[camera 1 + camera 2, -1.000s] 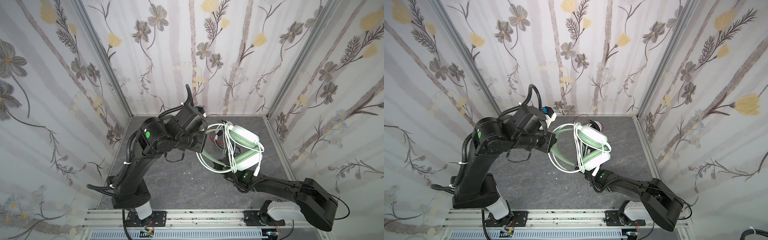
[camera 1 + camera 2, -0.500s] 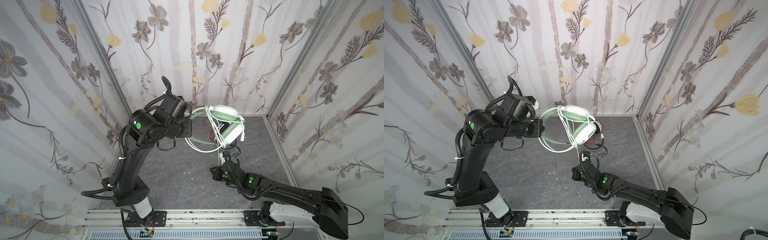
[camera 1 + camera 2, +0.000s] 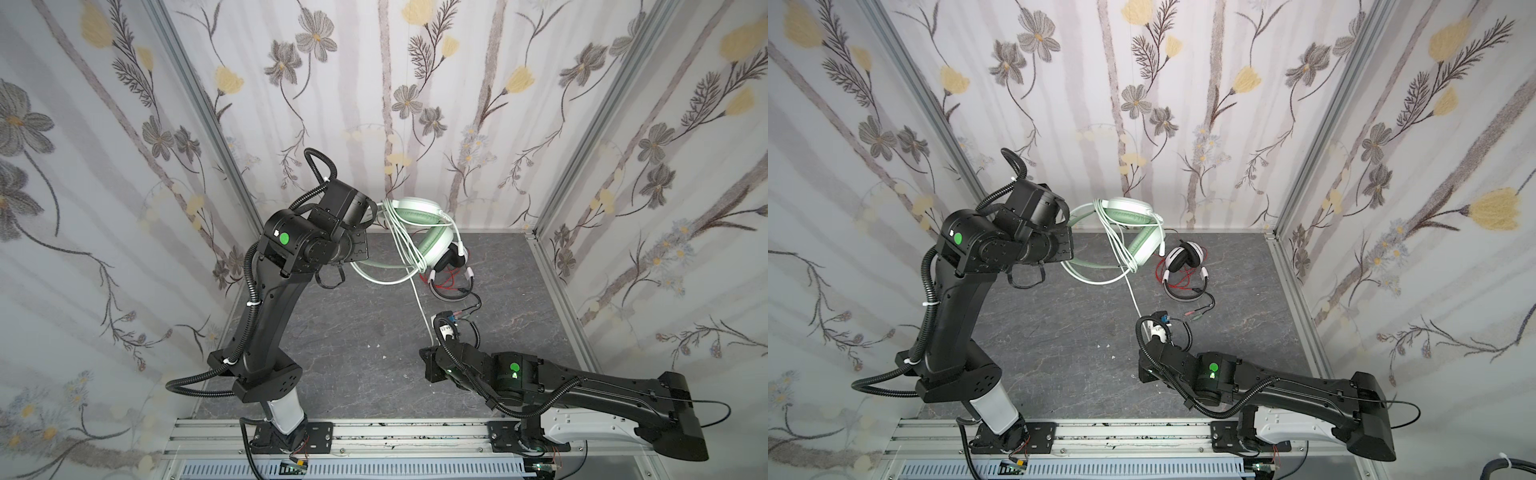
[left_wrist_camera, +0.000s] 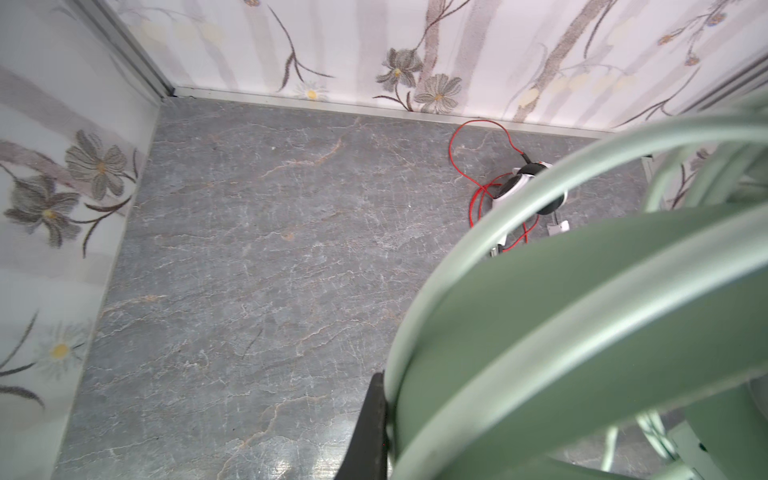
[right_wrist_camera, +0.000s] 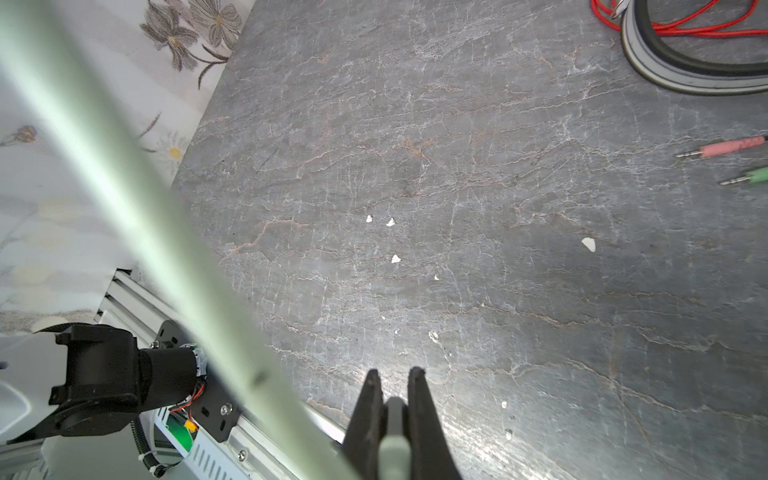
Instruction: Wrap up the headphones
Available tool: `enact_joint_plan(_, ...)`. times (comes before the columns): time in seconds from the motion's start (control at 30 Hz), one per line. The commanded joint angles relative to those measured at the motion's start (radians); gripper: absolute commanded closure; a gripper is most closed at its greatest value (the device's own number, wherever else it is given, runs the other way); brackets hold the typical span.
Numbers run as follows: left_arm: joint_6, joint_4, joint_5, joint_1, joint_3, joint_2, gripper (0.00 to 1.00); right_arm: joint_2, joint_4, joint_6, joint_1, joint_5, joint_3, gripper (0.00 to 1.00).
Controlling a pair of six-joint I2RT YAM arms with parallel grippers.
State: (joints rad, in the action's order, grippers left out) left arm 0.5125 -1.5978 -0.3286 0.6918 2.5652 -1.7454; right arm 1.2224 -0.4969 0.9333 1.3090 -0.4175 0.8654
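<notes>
the tabletop is free at its far left corner and near middle. toward the far right corner lie the white-and-black headset and plugs; a pale cord crosses the middle.

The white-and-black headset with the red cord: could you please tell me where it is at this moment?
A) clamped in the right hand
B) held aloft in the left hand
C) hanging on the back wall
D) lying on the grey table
D: the white-and-black headset rests on the grey table, its red cord loose around it, with nothing gripping it.
</notes>
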Motion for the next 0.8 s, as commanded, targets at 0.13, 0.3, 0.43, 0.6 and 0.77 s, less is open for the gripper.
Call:
enact_joint_plan(0.13, 0.029, -0.052, -0.186, -0.001, -0.079, -0.002, 1.0, 0.026, -0.276, 0.012, 0.074, -0.217, 0.148, 0.98)
enact_joint_plan(0.3, 0.0, 0.039, -0.162, 0.0, -0.246, 0.062, 1.0, 0.075, -0.415, -0.026, 0.119, -0.332, 0.284, 1.0)
enact_joint_plan(0.43, -0.033, 0.095, -0.1, 0.009, -0.347, 0.101, 1.0, 0.144, -0.499, -0.149, 0.143, -0.391, 0.423, 1.0)
enact_joint_plan(0.6, -0.083, 0.134, 0.004, 0.032, -0.458, 0.125, 1.0, 0.233, -0.6, -0.347, 0.157, -0.457, 0.625, 1.0)
enact_joint_plan(0.77, -0.136, 0.163, 0.055, 0.054, -0.573, 0.166, 1.0, 0.253, -0.542, -0.596, 0.153, -0.465, 0.713, 1.0)
